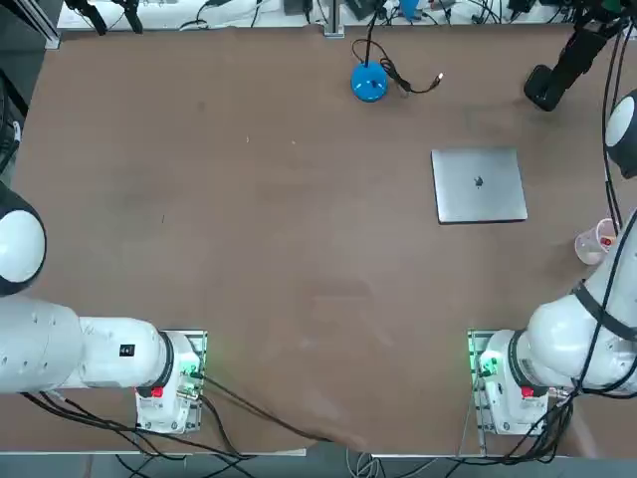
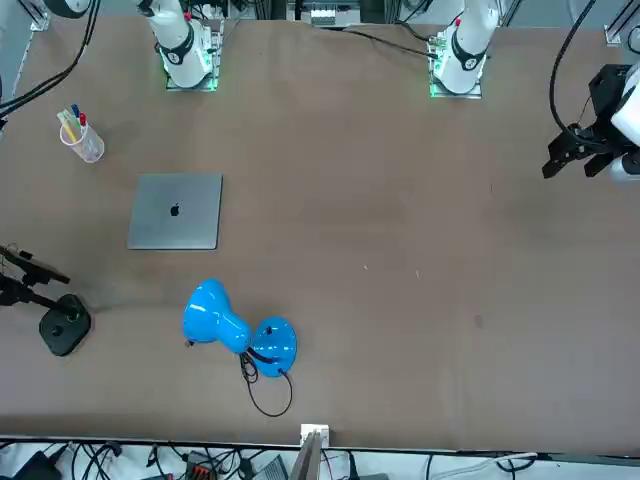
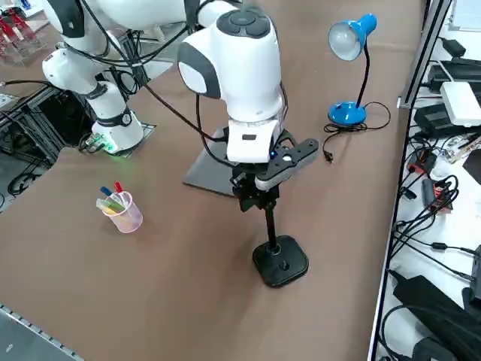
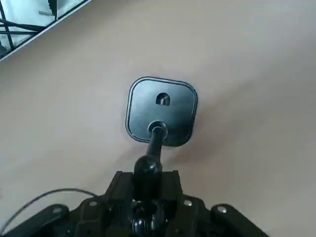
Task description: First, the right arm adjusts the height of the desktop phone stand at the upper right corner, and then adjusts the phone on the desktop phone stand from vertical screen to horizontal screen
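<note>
1. Nearest to us in the right side view, the desktop phone stand sits on its rounded black base towards the table's far right corner, well in from the edge. Its thin pole rises straight up into the right gripper.

2. We judge the main risk to be the light base. If the arm drives down or pulls at an angle to the pole, the stand could tip or skid towards the table edge instead of sliding along its own length.

3. A second risk: a jolt may twist the mount.

4. The pincer is drawn nearly together, pinching the stand's upper pole just under the phone clamp. In the wrist view the pole runs from the base up between the fingers.

5. Farther off, the grey laptop, the pen cup and the blue lamp lie apart from the stand.
</note>
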You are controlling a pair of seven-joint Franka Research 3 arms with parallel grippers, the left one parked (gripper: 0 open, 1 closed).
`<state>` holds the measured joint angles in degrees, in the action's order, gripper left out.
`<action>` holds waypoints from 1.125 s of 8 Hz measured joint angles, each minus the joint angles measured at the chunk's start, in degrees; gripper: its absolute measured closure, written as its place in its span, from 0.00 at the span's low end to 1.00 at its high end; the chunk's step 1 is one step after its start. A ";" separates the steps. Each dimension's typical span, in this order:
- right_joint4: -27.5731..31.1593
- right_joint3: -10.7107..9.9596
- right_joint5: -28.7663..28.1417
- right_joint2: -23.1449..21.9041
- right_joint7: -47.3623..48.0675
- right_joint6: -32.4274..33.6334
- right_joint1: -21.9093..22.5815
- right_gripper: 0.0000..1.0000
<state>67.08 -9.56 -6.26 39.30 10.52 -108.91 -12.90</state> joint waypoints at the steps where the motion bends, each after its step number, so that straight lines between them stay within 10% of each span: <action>1: 0.08 0.00 0.01 0.39 0.03 -0.41 0.00 0.70; 5: 1.04 0.02 0.02 1.95 0.03 -1.91 0.02 0.54; 8: 0.82 0.02 0.17 2.79 -0.38 -3.03 0.14 0.01; 9: 0.43 0.02 0.78 2.67 -0.44 -3.01 0.18 0.00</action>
<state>67.50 -9.54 -5.48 41.98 10.08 -111.92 -12.72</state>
